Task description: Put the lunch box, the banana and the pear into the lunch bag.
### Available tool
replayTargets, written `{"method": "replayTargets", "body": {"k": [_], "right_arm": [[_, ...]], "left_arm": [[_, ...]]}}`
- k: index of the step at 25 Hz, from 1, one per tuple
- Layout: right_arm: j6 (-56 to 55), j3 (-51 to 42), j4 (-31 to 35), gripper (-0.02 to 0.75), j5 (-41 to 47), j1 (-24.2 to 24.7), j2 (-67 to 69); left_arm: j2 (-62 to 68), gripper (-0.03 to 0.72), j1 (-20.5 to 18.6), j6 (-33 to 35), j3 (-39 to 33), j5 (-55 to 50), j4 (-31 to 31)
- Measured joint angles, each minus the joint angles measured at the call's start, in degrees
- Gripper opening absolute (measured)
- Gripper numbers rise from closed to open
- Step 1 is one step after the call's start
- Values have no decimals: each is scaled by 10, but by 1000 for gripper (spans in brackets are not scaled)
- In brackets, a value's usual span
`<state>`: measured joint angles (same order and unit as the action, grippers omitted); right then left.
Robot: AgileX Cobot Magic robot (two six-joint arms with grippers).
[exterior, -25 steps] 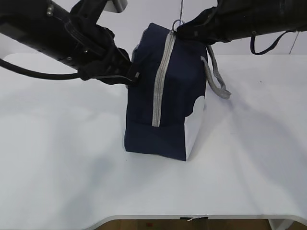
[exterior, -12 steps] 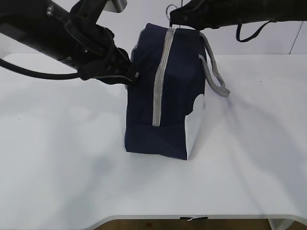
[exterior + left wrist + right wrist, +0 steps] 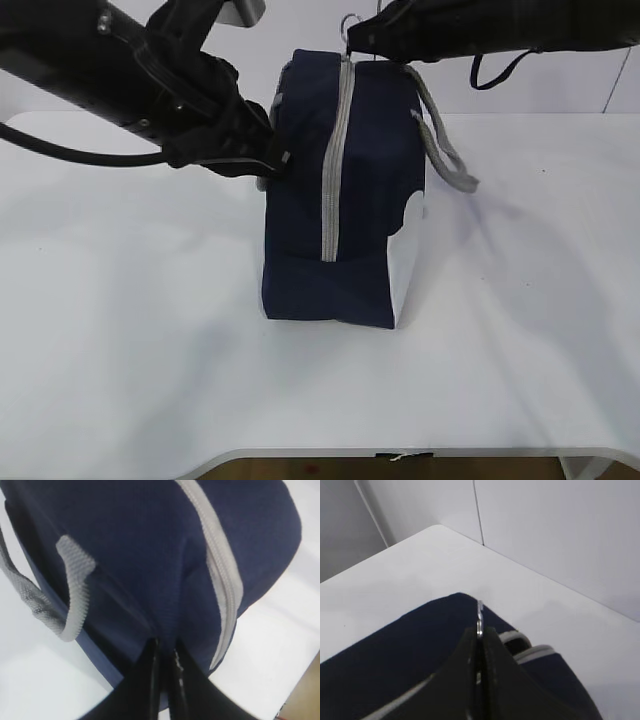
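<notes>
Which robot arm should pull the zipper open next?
The right one, probably. Its claw is shut on the zipper's ring atop the lunch bag. The left claw pinches the bag's side fabric, steadying it.

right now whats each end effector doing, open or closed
left end effector: closed, pinching the lunch bag fabric.
right end effector: closed on the metal zipper pull ring at the bag's top.

Navy lunch bag upright mid-table, grey zipper closed.
</notes>
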<state>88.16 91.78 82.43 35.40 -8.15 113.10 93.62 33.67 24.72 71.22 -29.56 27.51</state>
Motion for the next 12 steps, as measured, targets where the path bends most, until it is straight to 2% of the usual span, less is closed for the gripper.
{"method": "replayTargets", "body": {"k": [12], "right_arm": [[-15,78,32,6,-1,12,63]], "left_arm": [[0,-4,0,2,0,-9,0]]}}
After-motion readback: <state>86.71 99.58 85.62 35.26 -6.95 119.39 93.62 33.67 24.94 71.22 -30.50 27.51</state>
